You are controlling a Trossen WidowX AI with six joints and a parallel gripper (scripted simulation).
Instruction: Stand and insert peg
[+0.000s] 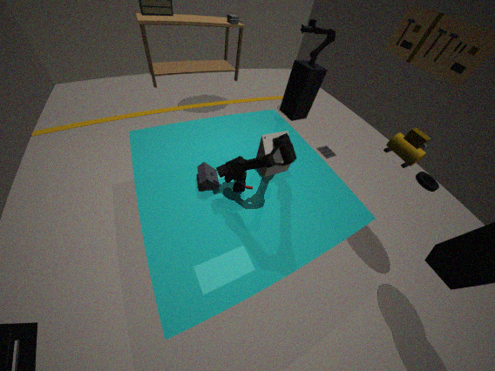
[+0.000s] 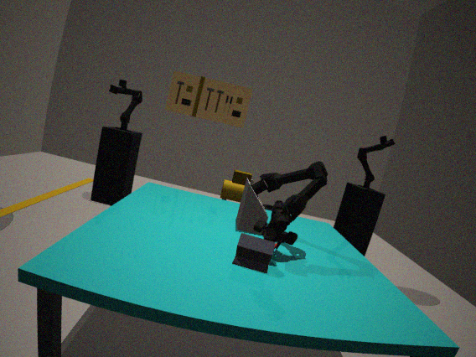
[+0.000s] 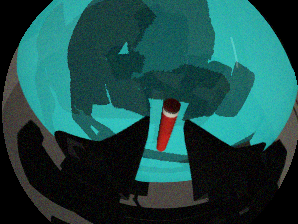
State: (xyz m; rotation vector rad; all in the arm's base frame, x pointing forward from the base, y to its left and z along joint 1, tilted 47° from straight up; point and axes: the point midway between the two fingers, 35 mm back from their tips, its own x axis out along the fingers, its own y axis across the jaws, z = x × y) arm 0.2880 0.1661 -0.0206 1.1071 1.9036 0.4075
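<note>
The red peg [image 1: 248,187] [image 2: 276,245] [image 3: 166,130] lies on the bench [image 1: 174,244] [image 2: 168,251] [image 3: 40,60], between the part-spread fingers of the claw [image 1: 240,186] [image 2: 274,239] [image 3: 166,121], with a gap visible on either side; gripping seems the present step; standing, release, regrasp and insertion all appear left.

In the exterior view, the black arm [image 1: 261,163] [image 2: 293,177] bends sharply at its elbow [image 2: 320,171]: one link runs from there toward nine o'clock, slightly downward, the other toward seven, down to the wrist [image 2: 281,213]. The gripper [image 1: 240,186] [image 2: 276,243] [image 3: 166,121] hangs low under the wrist, aimed at roughly six o'clock. In the wrist view, its two dark fingers reach inward from eight and four o'clock, their tips level with each other. They stand partly open, a narrow gap between them.
</note>
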